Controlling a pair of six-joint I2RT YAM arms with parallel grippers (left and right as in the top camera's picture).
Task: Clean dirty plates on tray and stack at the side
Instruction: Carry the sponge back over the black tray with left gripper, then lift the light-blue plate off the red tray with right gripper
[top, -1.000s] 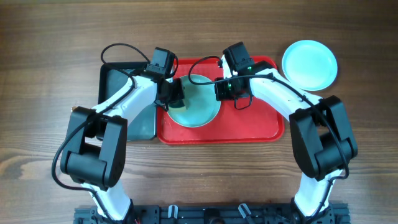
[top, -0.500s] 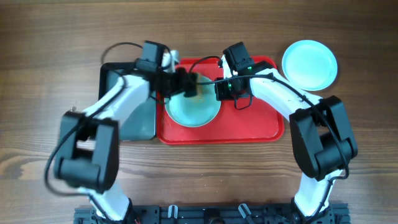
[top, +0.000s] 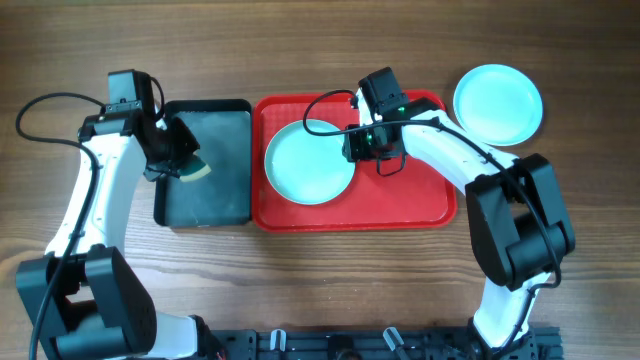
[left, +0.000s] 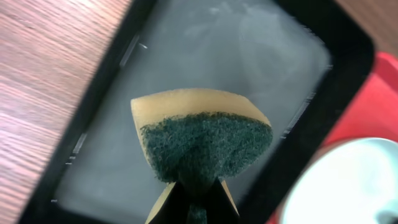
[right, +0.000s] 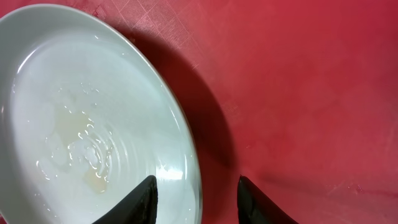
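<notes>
Over black tray (top: 215, 195): left end effector (left: 194, 199) pinching folded, coarse-faced sponge (left: 205, 140).

Twin rail-mounted arms (top: 452, 158) suggest a robotics lab.

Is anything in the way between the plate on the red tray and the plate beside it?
Nothing loose. Between the plate and the side plate the right arm reaches over the red tray and its rim; the right gripper sits at the plate's edge.

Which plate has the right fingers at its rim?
The aqua plate on the red tray; its rim lies between the right fingers. The other plate sits on the table.
</notes>
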